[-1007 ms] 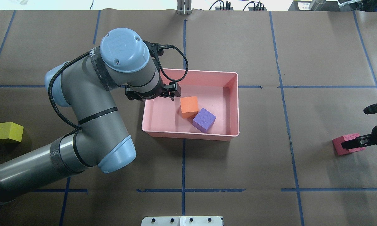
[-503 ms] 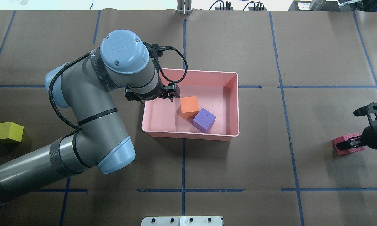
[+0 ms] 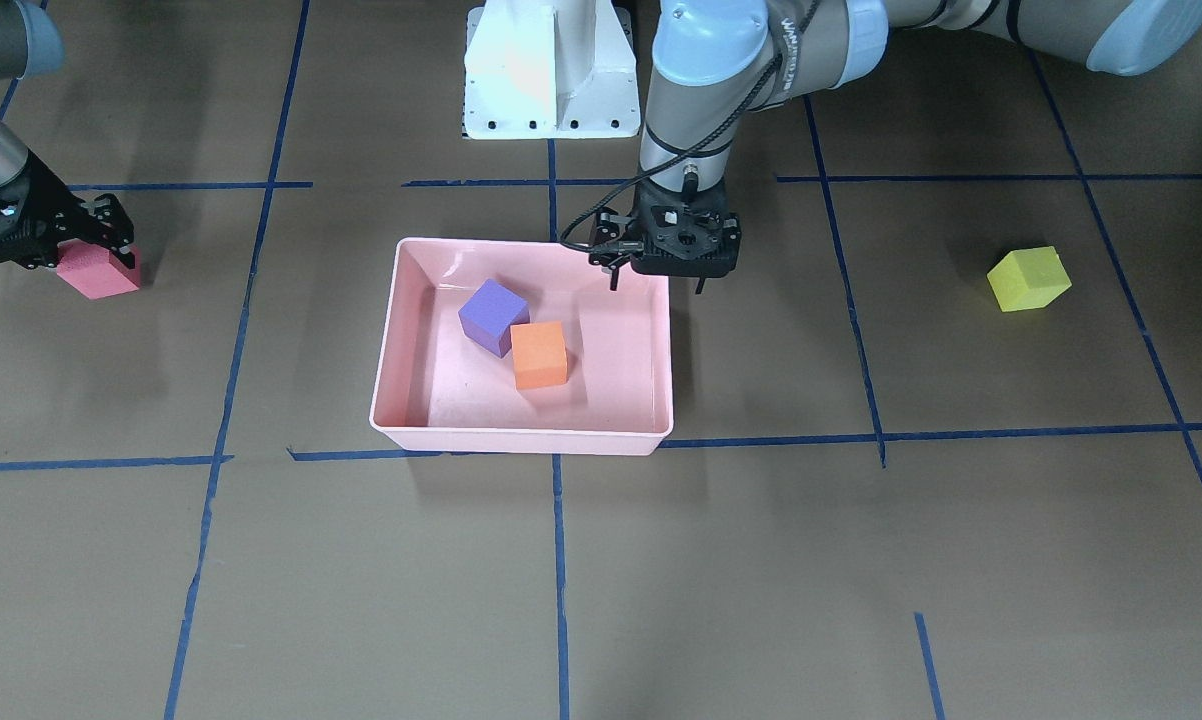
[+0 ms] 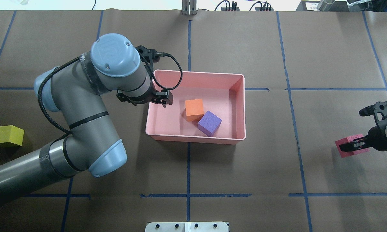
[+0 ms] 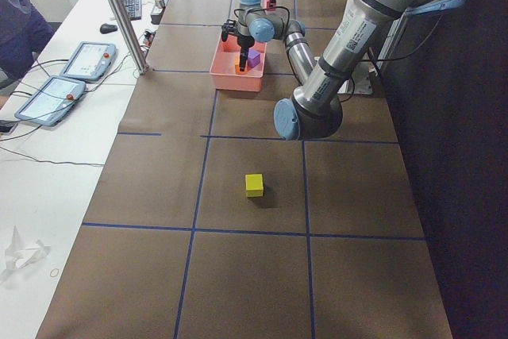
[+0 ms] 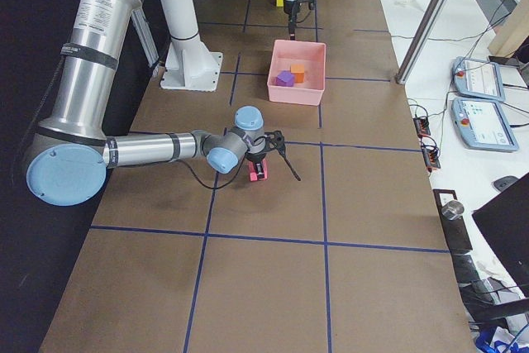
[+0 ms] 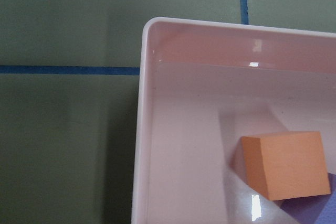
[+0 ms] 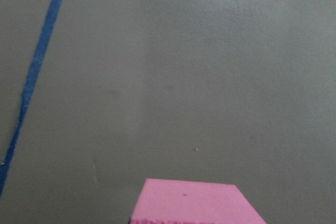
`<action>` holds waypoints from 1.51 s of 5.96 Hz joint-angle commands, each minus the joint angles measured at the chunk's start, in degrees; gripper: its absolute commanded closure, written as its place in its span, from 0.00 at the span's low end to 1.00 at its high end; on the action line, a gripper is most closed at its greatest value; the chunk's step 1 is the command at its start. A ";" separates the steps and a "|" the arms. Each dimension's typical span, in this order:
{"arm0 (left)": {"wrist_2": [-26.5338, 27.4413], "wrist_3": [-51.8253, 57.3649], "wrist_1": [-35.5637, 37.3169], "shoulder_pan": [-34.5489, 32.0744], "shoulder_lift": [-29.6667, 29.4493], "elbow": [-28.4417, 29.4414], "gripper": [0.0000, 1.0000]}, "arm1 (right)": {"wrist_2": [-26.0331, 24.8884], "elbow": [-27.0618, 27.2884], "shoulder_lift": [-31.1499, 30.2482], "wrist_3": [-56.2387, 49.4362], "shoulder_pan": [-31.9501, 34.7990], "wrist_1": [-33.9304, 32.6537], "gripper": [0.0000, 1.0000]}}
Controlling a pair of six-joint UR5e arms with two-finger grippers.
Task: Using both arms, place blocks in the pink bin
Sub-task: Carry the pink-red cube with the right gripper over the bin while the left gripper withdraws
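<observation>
Over pink bin (image 4: pixel 196 139) rim, left tool (image 3: pixel 657 283) wide, empty; right tool (image 4: pixel 353 147) tight on red block (image 4: pixel 345 139).

This was a robotics lab. A large worktop (image 4: pixel 245 167) was covered in brown paper gridded with blue tape lines (image 4: pixel 188 195). Two jointed robot arms, the left arm (image 4: pixel 84 96) and the right arm (image 6: pixel 157 148), reached over it near a white pedestal (image 3: pixel 551 70). Alongside, a white desk (image 5: pixel 55 196) carried control tablets (image 5: pixel 87 59) and a keyboard (image 5: pixel 130 0), with a person (image 5: pixel 16 29) at its edge.
</observation>
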 commanded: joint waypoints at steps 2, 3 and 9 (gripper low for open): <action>-9.27 24.60 0.03 -11.41 10.88 -3.83 0.00 | 1.84 9.34 10.11 4.74 2.25 -18.31 0.67; -12.77 33.14 -0.06 -16.59 15.27 -4.45 0.00 | 1.84 11.90 18.70 8.32 2.25 -29.65 0.67; -16.85 49.31 -10.91 -27.10 40.59 -9.72 0.00 | -8.76 -8.97 61.32 29.97 -6.88 -50.71 0.01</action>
